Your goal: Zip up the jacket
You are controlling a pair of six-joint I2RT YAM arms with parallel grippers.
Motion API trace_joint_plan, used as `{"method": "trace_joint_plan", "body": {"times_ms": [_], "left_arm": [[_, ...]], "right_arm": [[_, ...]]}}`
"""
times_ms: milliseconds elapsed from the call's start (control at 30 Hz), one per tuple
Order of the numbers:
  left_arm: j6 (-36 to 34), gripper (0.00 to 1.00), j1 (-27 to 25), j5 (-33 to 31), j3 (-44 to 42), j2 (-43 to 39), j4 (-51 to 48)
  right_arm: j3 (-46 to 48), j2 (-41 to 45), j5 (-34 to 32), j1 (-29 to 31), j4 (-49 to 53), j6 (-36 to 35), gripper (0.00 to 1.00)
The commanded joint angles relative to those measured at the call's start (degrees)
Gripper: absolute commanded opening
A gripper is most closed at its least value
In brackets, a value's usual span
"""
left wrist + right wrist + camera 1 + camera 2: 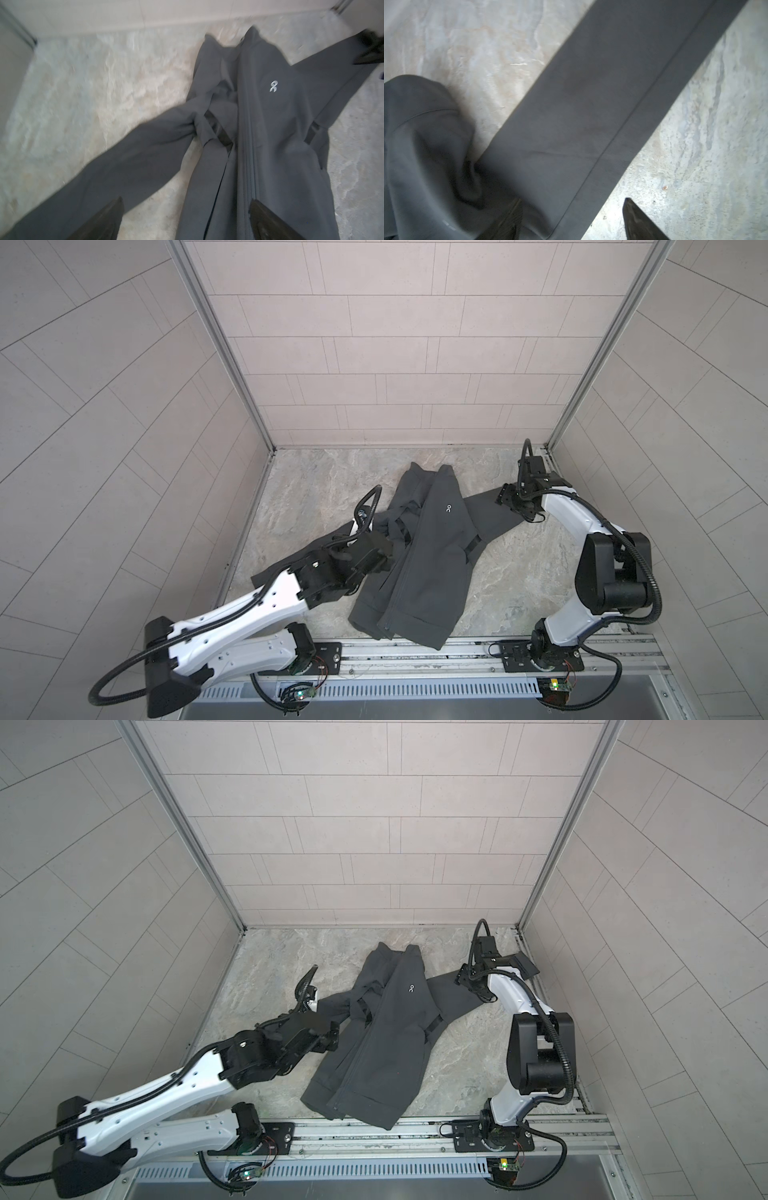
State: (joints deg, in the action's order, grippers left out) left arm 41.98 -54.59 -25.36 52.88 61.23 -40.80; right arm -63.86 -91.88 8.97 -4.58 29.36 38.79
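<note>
Left wrist view: jacket (276,128) flat on marble table (87,87), zip (249,158) looks joined hem to collar, slider lost in blur. Left gripper (186,201) fingers apart, empty. Right gripper (573,200) apart above sleeve (591,104). We judge zipping near done; next we confirm slider at collar, lift clear.

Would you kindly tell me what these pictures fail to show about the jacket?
Slider of the jacket zipper: blurred in the left wrist view, too small in both top views, so closure is unclear.
Cuff of the sleeve by the left arm: covered by that arm in the top right view, only partly in the top left view, cut off at the left wrist view's edge.
Right end effector: whether it touches the other sleeve; only its tips show in the right wrist view.
</note>
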Motion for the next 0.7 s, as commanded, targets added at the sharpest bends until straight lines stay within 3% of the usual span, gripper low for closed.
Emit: {"method": "trace_joint_plan", "body": {"times_ms": [0, 200, 667], "left_arm": [[13.35, 1.0, 5.98, 11.18, -1.6, 1.11, 3.49], [24.71, 1.0, 16.82, 18.46, -8.66, 5.49, 19.62], [32.55, 0.98, 25.41, 25.63, -5.98, 31.99, 42.7]], "right_arm": [[5.21, 2.98, 5.8, -2.36, -10.79, 7.33, 0.78], [13.62, 6.18, 5.33, -3.51, -16.32, 12.74, 0.79], [21.71, 0.52, 8.49, -3.51, -27.59, 17.11, 0.79]]}}
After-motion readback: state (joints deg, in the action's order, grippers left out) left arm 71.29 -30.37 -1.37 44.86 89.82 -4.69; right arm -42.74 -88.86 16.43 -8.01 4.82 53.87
